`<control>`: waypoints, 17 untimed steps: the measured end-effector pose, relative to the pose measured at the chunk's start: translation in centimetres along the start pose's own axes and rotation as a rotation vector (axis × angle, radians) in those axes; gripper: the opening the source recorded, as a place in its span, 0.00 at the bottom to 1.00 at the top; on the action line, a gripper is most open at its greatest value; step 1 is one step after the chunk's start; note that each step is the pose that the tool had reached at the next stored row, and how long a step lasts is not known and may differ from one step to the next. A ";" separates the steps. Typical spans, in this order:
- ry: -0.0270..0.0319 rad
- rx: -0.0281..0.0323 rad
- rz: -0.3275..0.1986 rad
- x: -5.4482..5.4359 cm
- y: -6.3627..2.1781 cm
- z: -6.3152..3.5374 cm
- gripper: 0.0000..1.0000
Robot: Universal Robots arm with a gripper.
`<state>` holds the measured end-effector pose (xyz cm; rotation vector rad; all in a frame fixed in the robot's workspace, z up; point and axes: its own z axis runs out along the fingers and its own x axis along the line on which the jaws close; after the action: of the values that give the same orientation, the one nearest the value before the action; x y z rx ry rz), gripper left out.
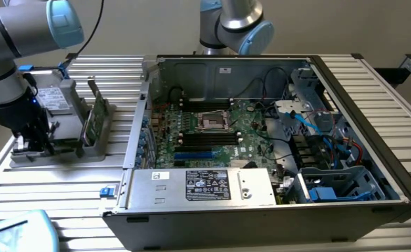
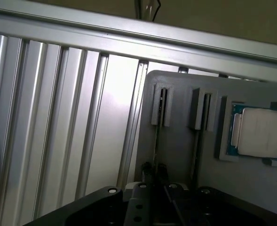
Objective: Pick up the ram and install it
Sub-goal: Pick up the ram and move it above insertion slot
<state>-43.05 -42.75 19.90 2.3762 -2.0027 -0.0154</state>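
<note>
Where the ram [image 2: 157, 141] stands on edge in the grey holder [image 2: 176, 155], it appears in the wrist view as a thin dark line running from a slotted post [image 2: 160, 107] to my gripper [image 2: 154, 170]. My fingertips [image 2: 146, 170] stand narrow, one against each face of the stick, so I judge it gripped, though not yet out of its slot. In the exterior view my gripper [image 1: 31, 144] is down at the holder [image 1: 58, 157], which lies near the bench [image 1: 51, 210] edge on the exterior view's left.

Beside the ram's post is a second slotted post [image 2: 201, 109], and beyond it the square silver processor chip [image 2: 262, 133] lies flat in its recess. The wider green card [image 1: 96, 118] with a metal bracket stands upright further along the holder. The open computer case [image 1: 373, 136] takes up the middle of the bench and its side on the exterior view's right, with the dark memory slots [image 1: 209, 137] on the board inside.

For a good pick, I judge that the grip should sit square on the stick's faces and centred. Any pull should run straight along the slot, since a skewed one could bind the stick.

My wrist hides the ram's near end, its chips cannot be seen edge-on, and I cannot tell whether the second post holds another stick.
</note>
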 end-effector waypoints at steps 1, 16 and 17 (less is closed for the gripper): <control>-0.0009 -0.0008 0.000 0.0 -0.01 -0.07 0.15; -0.0340 -0.0329 -0.001 0.4 -0.25 -1.40 0.15; -0.0349 -0.0364 -0.001 0.5 -0.26 -1.54 0.15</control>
<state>-42.67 -43.12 21.44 2.3717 -1.9976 -0.0932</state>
